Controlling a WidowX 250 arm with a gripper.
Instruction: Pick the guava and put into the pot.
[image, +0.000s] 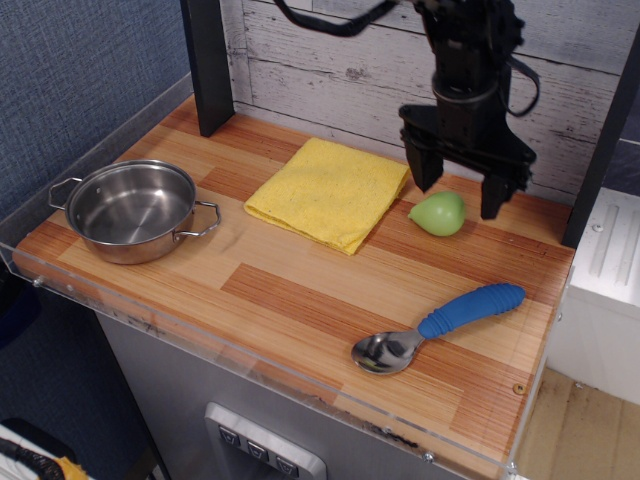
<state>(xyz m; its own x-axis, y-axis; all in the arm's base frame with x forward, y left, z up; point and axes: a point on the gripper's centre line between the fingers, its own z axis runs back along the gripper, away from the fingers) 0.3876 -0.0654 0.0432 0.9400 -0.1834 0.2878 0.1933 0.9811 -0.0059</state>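
Two black fingers of the gripper hang spread wide apart over the back right of the wooden table, holding nothing. Just below the left finger's tip lies the guava, resting on the wood beside the yellow cloth. Well apart, at the left edge, sits the pot. Nearer the front lies a blue-handled spoon.
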